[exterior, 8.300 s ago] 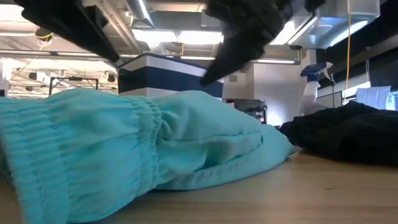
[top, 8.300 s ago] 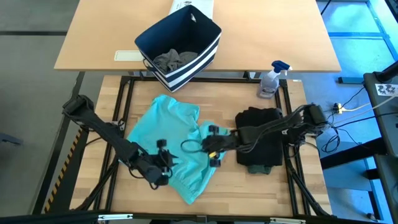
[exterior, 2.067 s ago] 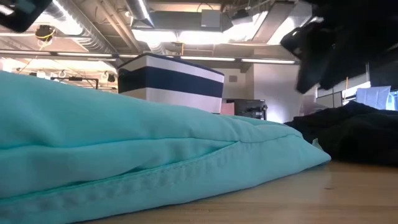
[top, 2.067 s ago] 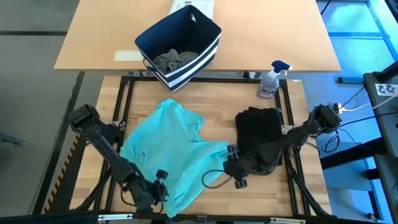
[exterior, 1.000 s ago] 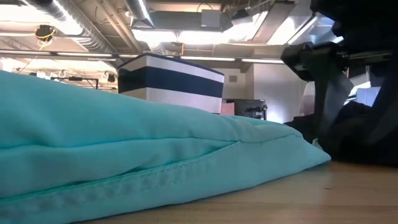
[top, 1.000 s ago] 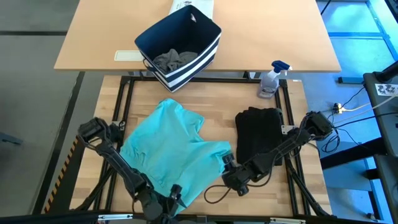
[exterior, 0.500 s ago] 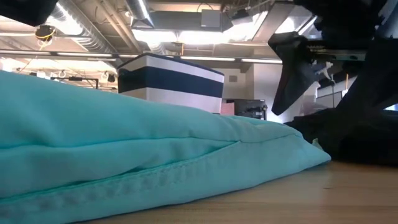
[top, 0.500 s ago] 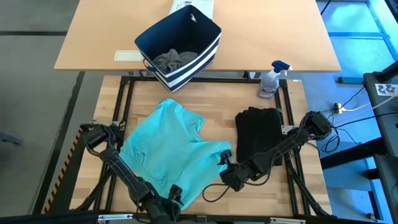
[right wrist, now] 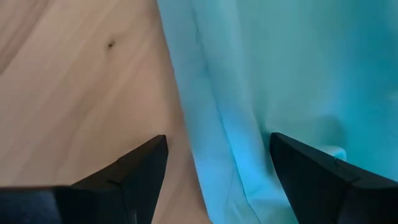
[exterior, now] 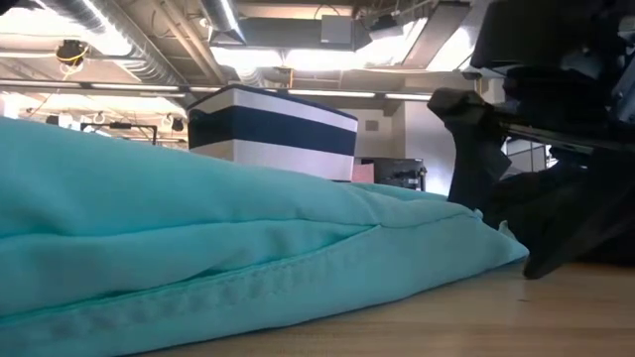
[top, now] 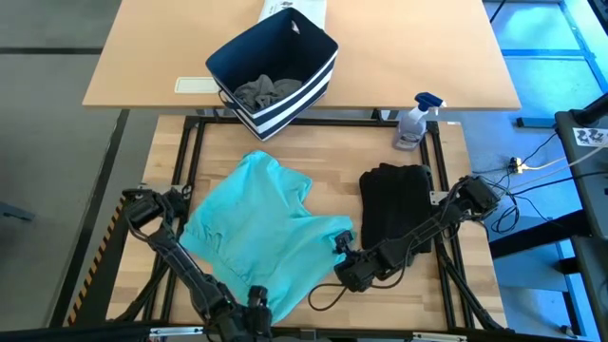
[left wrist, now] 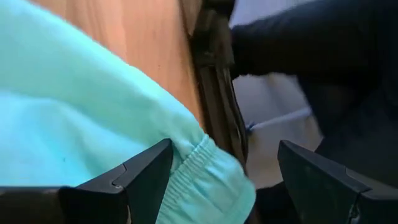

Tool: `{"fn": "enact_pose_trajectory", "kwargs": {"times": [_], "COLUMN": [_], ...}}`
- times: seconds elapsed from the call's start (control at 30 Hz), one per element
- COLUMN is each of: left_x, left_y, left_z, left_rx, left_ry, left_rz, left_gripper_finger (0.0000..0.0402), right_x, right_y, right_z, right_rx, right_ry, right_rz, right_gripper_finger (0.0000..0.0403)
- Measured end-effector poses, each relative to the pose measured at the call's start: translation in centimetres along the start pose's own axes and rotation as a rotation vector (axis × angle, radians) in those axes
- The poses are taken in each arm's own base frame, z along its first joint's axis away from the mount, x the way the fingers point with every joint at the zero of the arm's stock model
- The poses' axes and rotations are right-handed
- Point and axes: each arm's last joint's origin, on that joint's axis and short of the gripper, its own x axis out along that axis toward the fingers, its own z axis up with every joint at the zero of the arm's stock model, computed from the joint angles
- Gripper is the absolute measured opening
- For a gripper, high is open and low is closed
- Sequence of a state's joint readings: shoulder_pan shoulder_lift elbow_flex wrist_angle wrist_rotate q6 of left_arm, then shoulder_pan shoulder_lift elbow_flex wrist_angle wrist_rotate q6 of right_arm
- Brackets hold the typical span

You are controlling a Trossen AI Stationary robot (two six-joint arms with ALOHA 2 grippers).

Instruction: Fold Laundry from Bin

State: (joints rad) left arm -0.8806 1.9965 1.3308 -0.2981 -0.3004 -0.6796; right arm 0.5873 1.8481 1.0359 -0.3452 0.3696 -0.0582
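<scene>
A teal piece (top: 261, 237) of the laundry lies spread on the wooden table. Its elastic hem (left wrist: 208, 165) runs between the open fingers of my left gripper (top: 255, 302) at the cloth's near corner. My right gripper (top: 340, 255) stands open at the cloth's right corner, its fingers on either side of a stitched edge (right wrist: 208, 143). A folded black piece (top: 394, 204) lies to the right. The bin (top: 275, 66) stands on the far table with a grey piece (top: 266, 91) inside. My left gripper (left wrist: 224, 149) is open over the teal piece's elastic hem; I cannot tell whether its fingers touch the cloth. My right gripper (right wrist: 217, 138) is open over the teal piece's stitched edge; I cannot tell whether it touches either.
A spray bottle (top: 414, 120) stands at the table's far right corner. A white printed box (top: 294, 11) lies behind the bin. Bare wood (top: 332, 176) shows between the teal and black pieces. A black metal frame (top: 190, 142) runs round the table.
My right gripper has shifted a little toward the table's right, closer to the teal piece's right corner, and has come lower. My left gripper has pulled back toward the near edge. The teal piece has stayed where it was.
</scene>
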Motion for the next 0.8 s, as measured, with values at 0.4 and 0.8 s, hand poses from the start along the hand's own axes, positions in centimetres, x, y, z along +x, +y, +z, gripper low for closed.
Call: {"fn": "enact_pose_trajectory", "kwargs": {"times": [0.4,0.8], "left_x": [1.9,1.9], "left_y": [1.3,2.7], "left_z": [-1.0,-1.4], "left_rx": [-0.251,-0.331], "left_ry": [0.095,0.174], "left_rz": [0.072,0.166], "left_gripper_finger": [0.0284,0.0133], "right_x": [-0.1,0.7], "right_y": [-0.2,-0.7], "right_z": [0.5,-0.1], "right_rx": [0.013,-0.019], "right_ry": [-0.023,0.038], "right_rz": [-0.052,-0.090], "right_gripper_finger": [0.0285,0.0252]}}
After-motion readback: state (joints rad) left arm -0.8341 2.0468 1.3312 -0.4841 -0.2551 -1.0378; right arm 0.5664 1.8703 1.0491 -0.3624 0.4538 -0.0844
